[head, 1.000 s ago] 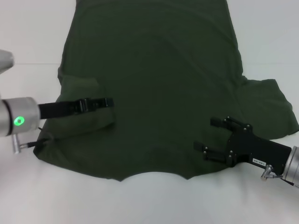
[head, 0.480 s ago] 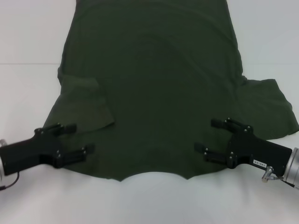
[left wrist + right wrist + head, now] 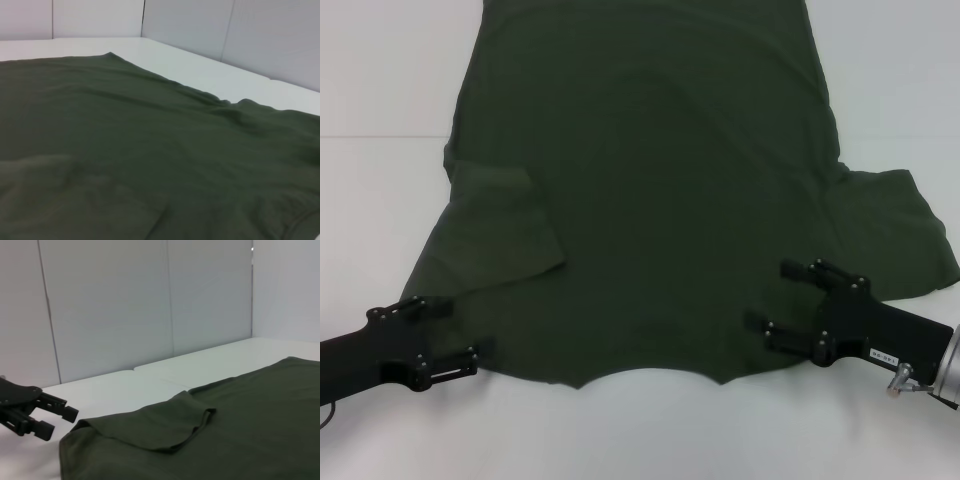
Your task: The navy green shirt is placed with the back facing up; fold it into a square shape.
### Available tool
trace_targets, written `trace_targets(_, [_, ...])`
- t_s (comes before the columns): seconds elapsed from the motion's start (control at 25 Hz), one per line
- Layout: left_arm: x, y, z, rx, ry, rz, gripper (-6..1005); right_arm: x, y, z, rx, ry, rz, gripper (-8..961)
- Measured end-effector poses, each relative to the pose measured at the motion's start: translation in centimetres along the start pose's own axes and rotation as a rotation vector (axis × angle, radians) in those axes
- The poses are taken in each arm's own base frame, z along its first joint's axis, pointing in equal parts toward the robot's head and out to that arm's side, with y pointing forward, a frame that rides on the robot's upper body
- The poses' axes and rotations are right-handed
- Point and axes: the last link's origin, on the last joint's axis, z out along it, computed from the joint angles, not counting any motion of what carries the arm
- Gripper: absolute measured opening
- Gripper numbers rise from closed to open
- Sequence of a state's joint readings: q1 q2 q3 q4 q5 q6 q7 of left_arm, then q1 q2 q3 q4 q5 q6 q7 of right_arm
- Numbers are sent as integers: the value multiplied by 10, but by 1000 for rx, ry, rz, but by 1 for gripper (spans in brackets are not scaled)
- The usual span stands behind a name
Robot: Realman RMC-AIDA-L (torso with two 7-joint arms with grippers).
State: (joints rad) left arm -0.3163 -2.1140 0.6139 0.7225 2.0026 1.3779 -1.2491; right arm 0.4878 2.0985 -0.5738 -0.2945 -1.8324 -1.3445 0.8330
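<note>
With its left sleeve already folded in, the navy green shirt is lying flat on the white table. Both grippers, left gripper and right gripper, are hovering with fingers spread and empty at the near corners, probably lining up for the next fold.

Navy green shirt spread flat over a white table, filling most of the frame.

Dark olive fabric, matte and plain, lying in soft shallow ripples. One straight hem running diagonally along the bare white strip of table, ending in a rounded corner at the far end. A low fold or doubled layer in the nearest part of the cloth, its edge showing as a faint raised line. A small bump of gathered fabric on the shirt's edge towards the table's far side. Pale grey wall panels standing behind the table, meeting at a vertical seam.
</note>
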Motion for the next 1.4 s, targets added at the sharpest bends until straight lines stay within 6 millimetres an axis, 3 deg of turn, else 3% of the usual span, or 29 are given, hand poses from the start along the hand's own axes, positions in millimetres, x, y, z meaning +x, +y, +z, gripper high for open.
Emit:
trace_targets(0.2, [8,3,0,-32,38,2,870,0,-6,-12,54,-37,80,927])
trace_targets(0.48, [16,11,0,-84,89,-2,871,-22,-42,-51,155,-82,481,927])
trace_targets(0.8, [16,15,-1,-122,80,23,871,-52,-91,-98,305,56,868,923])
trace_targets(0.96, [16,15,-1,-128,75,41,871,-54,-115,-114,464,210,1017,914])
trace_targets(1.2, [12,19,-1,-145,68,87,871,-84,-134,-105,544,305,1007,899])
trace_targets(1.4, [13,19,-2,-148,64,93,871,-93,-141,-92,595,387,973,887])
